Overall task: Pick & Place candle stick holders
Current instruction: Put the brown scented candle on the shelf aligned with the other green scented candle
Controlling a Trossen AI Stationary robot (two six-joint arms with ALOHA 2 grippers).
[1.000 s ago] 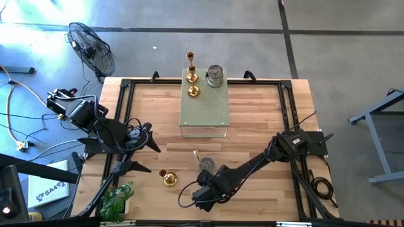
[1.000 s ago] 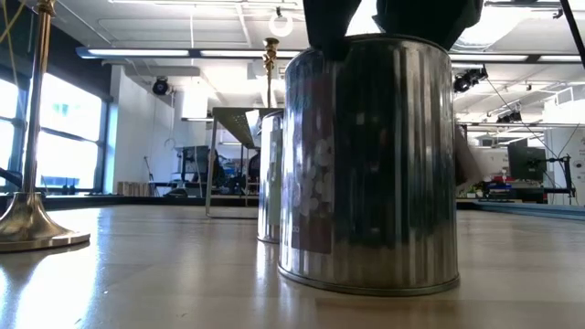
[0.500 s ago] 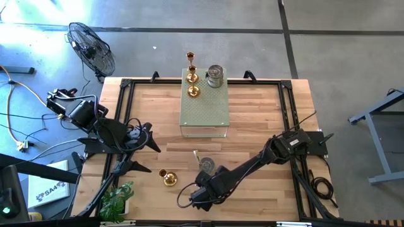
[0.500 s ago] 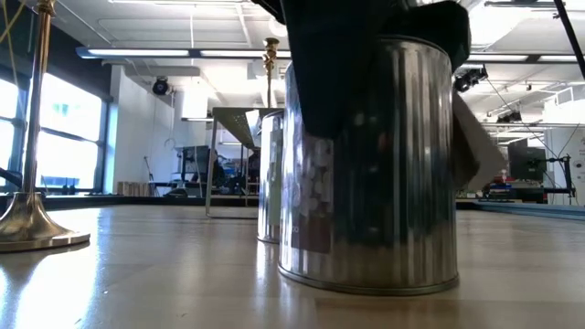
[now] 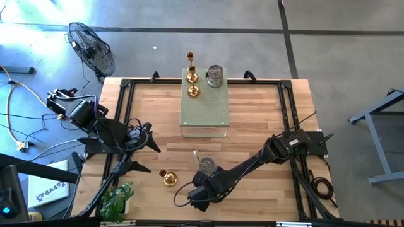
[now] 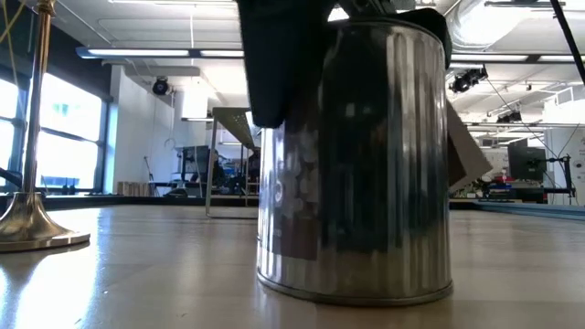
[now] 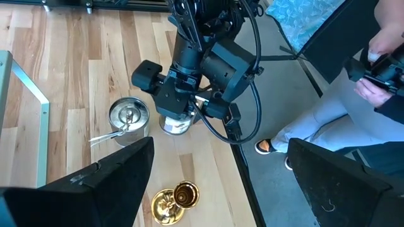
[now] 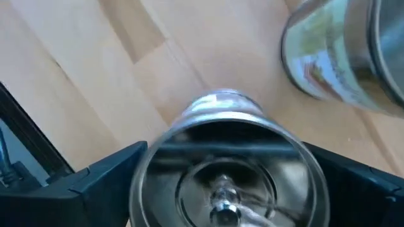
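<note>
One camera looks straight down on the whole table (image 5: 252, 126), one sits at tabletop height close behind the silver can (image 6: 356, 164), and both wrist cameras share that can, the right's nearest.

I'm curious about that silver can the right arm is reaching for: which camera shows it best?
The low view: the silver can fills it. The right wrist view looks into its open top; the left wrist view shows it under the right pincer; the high view hides it.
</note>
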